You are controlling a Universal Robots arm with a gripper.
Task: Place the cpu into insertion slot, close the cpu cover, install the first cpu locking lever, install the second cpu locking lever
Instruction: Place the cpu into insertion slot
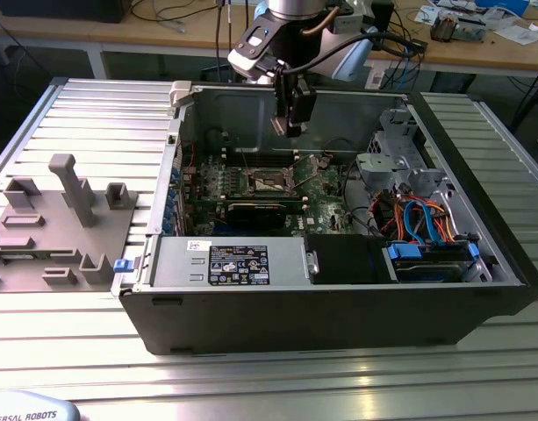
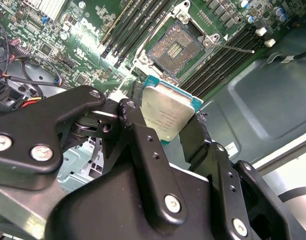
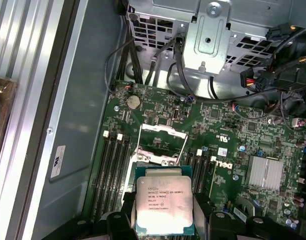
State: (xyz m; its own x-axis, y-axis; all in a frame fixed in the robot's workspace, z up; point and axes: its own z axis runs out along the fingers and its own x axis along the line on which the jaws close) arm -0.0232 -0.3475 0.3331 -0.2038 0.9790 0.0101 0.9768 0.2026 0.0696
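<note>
Open PC case (image 1: 479, 298) lies on a ribbed metal surface (image 1: 251, 377). One robot arm reaches in from above. Its one gripper (image 1: 291, 127) hangs over the green motherboard (image 3: 232, 145), clamped on the cpu (image 3: 164, 205) by two opposite edges.

In both wrist views the cpu (one only, silver top facing the cams, green rim) sits between the black fingers (image 2: 143, 150). It's in the air, near the board but not touching.

One insertion slot (image 2: 176, 47) lies on the board close by, apart from the chip, w/ its dark contact field bare. One cpu cover (image 3: 161, 128), a silver frame, looks swung up off the slot; exact angle hard to tell. One thin lever rod (image 2: 237, 48) shows beside the slot.

Step in hand, prob. the 1st: placing the cpu. Seating it likely calls for chip squared to slot, level, and a gentle set-down, as the contacts look delicate.
</note>
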